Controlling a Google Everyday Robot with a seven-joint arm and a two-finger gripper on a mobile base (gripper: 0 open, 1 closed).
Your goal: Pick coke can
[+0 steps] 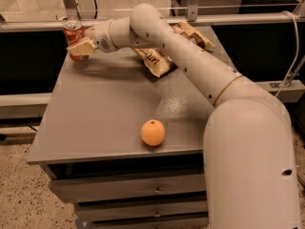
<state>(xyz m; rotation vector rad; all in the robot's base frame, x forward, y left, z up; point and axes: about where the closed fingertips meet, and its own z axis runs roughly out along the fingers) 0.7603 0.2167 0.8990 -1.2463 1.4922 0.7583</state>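
Farthest left, the coke can [73, 32] stands upright at the far left corner of the table [95, 123], its long axis vertical and its silver top clear of everything. It lies immediately to the left of the gripper [81, 46] and a little beyond it. The gripper comes in sideways from the right, and its pale tip crosses the lower front of the can. The two look to be touching, but whether the gripper is open around the can, closed on it, or merely against it cannot be told from this view. My judgement is that the coming move depends on that sideways approach meeting an upright cylinder at mid-height.

Just right of the gripper and behind its wrist lies a snack bag [153, 61], with more of it showing further right. The orange [153, 132] sits well apart from the gripper, toward the near edge. The single arm [200, 75] sweeps back to the right.
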